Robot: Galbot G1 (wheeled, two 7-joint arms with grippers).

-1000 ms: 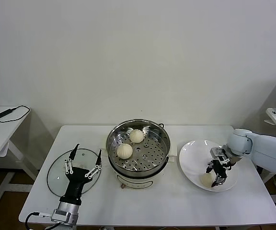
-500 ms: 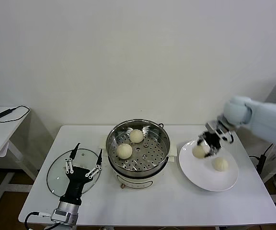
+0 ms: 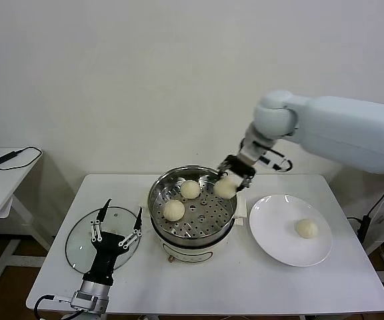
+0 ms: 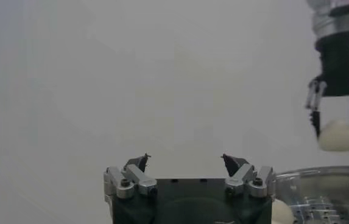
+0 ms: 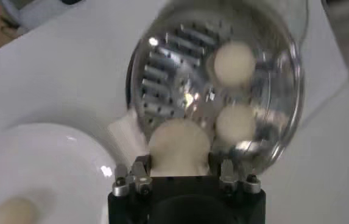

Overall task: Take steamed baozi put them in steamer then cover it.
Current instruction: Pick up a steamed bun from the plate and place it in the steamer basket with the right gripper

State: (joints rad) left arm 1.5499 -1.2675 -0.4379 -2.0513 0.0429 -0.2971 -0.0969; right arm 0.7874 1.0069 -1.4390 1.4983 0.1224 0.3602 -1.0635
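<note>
**Bun held over the steamer's rim**

The right gripper (image 3: 231, 179) clasps one baozi (image 3: 225, 188) above the steamer (image 3: 192, 203), at its plate-side rim. Two buns (image 3: 173, 210) lie inside; another rests on the plate (image 3: 290, 230) beside it. The left gripper (image 3: 115, 225) hangs spread wide over the cover (image 3: 79, 243).

Steamer (image 3: 192, 208) between cover (image 3: 79, 243) and plate (image 3: 279, 233)

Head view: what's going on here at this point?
The right gripper is shut on a baozi and holds it above the right rim of the steamer, where two buns already lie on the perforated tray. One more bun waits on the white plate. The left gripper hangs open over the glass lid on the table.
</note>
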